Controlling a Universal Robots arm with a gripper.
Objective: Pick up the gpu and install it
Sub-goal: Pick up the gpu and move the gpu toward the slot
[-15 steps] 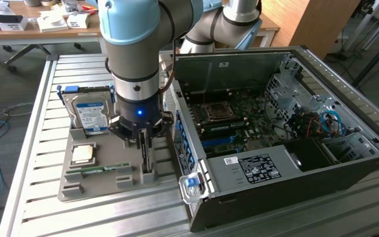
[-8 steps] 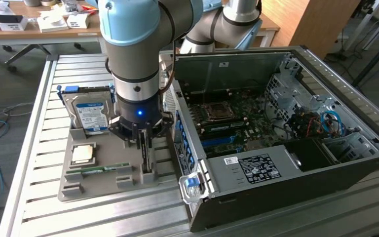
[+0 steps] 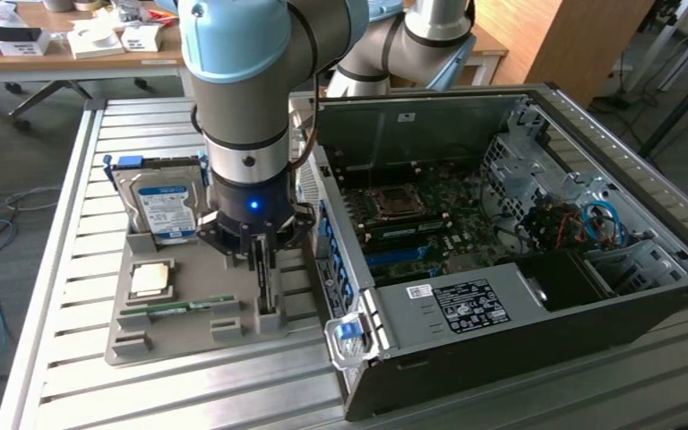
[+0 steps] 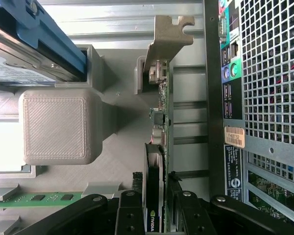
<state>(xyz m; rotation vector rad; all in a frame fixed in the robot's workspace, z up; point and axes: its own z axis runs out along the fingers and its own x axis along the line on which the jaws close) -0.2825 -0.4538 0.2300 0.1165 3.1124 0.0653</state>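
The gpu (image 3: pixel 268 288) stands edge-on in a slot of the grey printed tray (image 3: pixel 189 339), beside the open computer case (image 3: pixel 523 296). My gripper (image 3: pixel 264 269) reaches straight down over it, one finger on each side of the card. In the wrist view the gpu (image 4: pixel 161 105) runs away from me, its metal bracket (image 4: pixel 165 36) at the far end and its black face toward the tray's block. The gripper (image 4: pixel 154 183) is shut on the gpu, and the black fingers (image 4: pixel 132 205) press against both faces. The card still rests in its slot.
On the tray lie a hard drive (image 3: pixel 162 210) with a blue-white label, a processor (image 3: pixel 153 280) and a green memory stick (image 3: pixel 189 307). The case's motherboard (image 3: pixel 422 210) lies exposed, with blue slots (image 3: pixel 407 255). Its rear panel (image 4: pixel 269 73) stands close beside the gpu.
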